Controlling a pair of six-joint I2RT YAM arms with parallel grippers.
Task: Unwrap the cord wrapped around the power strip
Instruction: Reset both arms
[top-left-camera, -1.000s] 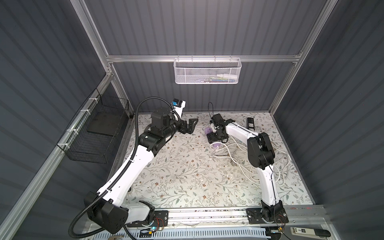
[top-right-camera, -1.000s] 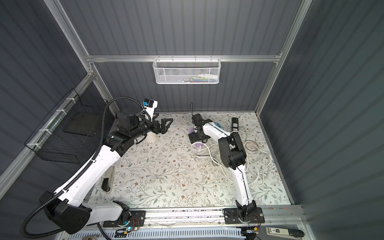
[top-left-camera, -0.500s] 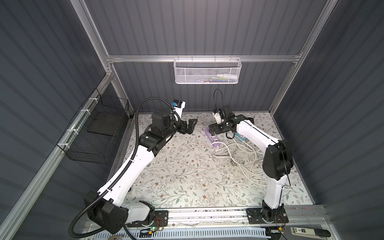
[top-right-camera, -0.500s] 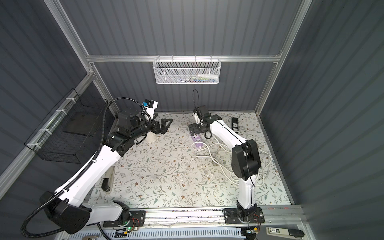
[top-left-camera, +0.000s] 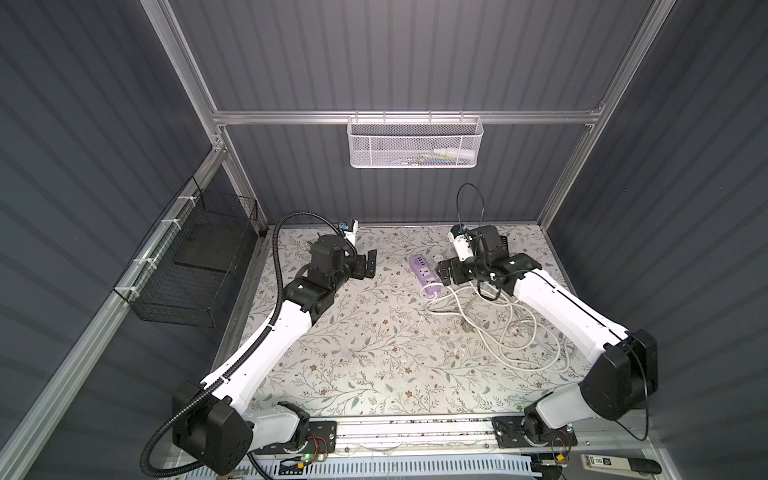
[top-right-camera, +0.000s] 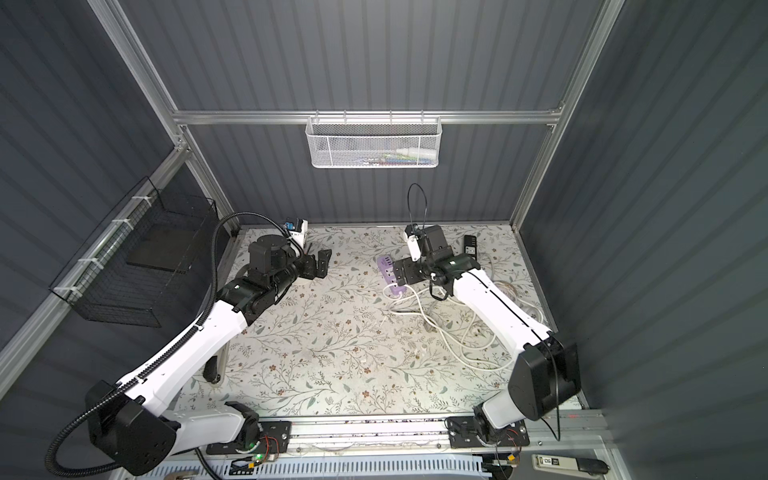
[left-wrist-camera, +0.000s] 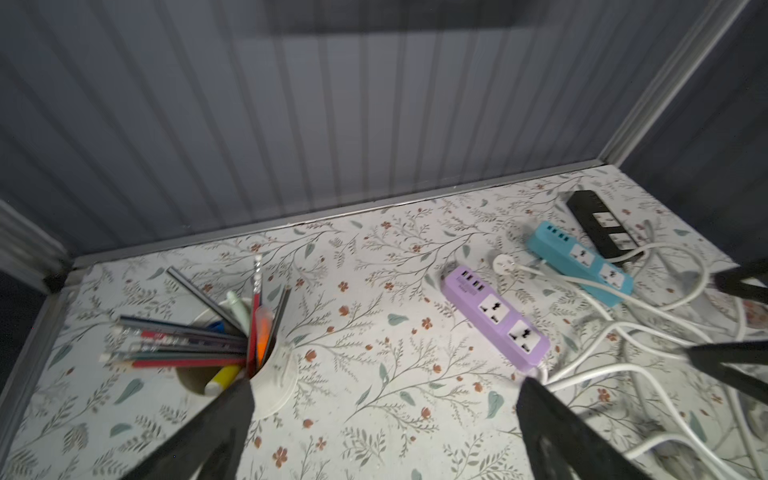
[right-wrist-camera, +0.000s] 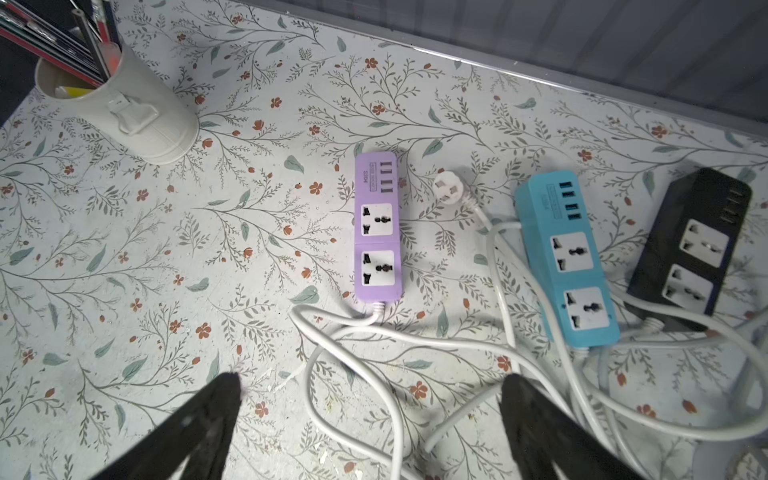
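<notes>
Soft, even light from overhead: the floral desk (top-left-camera: 374, 353) reads bright in both top views, the ribbed grey walls (top-left-camera: 395, 54) look dim, shadows on the desk are faint and soft-edged, and the frame posts (top-left-camera: 178, 58) splay outward at the corners from the wide lens. Left wrist view smeared all over, pencils (left-wrist-camera: 183, 345) in the white cup (left-wrist-camera: 274, 374) streaked, a dark shadow band high on the wall. Right wrist view crisper, purple power strip (right-wrist-camera: 377, 226) sharp, though the black fingers (right-wrist-camera: 199, 419) of the right end effector (right-wrist-camera: 372, 377) sit near and out of focus.

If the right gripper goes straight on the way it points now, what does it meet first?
Probably the white cord looped just ahead of the right gripper, then the purple power strip; depth is unclear.
</notes>
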